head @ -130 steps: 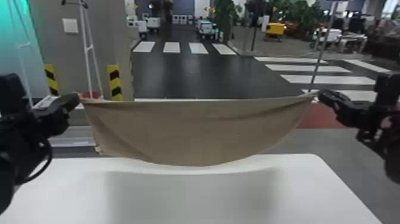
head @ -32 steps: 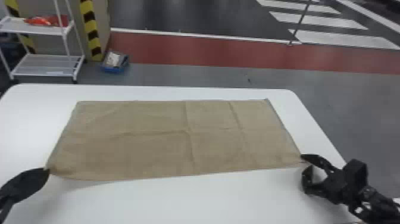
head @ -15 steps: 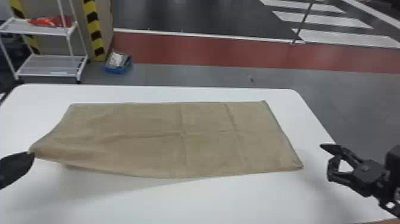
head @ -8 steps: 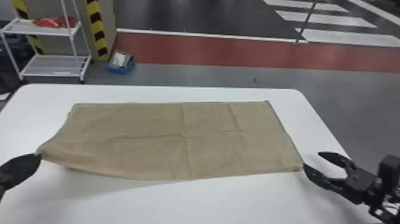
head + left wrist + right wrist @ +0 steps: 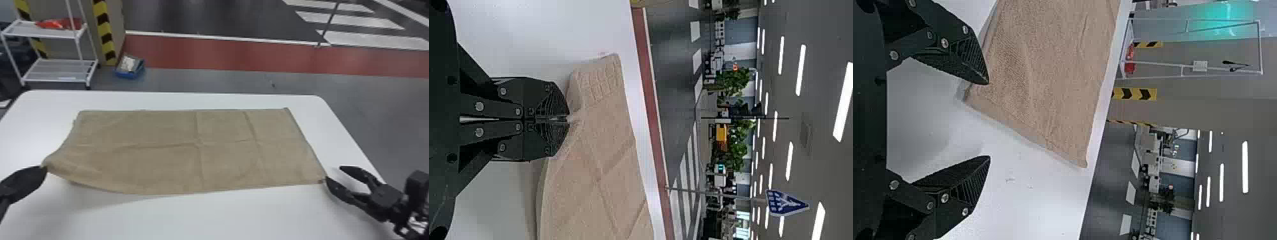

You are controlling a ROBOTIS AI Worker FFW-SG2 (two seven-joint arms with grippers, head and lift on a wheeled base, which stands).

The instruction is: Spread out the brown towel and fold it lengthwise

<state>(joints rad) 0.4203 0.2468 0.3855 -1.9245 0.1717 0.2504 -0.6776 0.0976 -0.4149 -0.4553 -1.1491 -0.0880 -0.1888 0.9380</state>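
Observation:
The brown towel (image 5: 166, 153) lies spread as a wide rectangle on the white table, with faint creases across it. At its near left corner, slightly raised off the table, is my left gripper (image 5: 44, 169). The left wrist view shows the left gripper (image 5: 568, 119) shut on that corner of the towel (image 5: 599, 150). My right gripper (image 5: 333, 172) stands open at the near right corner, one fingertip beside it. In the right wrist view the right gripper (image 5: 989, 120) has its fingers wide apart, one fingertip over the towel (image 5: 1048, 75) near its corner.
The white table (image 5: 223, 217) has bare surface in front of the towel and a narrow strip behind it. Beyond the table's far edge stand a white shelf cart (image 5: 57, 70) and a blue box (image 5: 130, 67) on the floor.
The towel came down from hanging between both grippers onto the table. My right gripper let go of its corner, moved off right, then came back beside it. The left gripper let go, then closed on its corner again.

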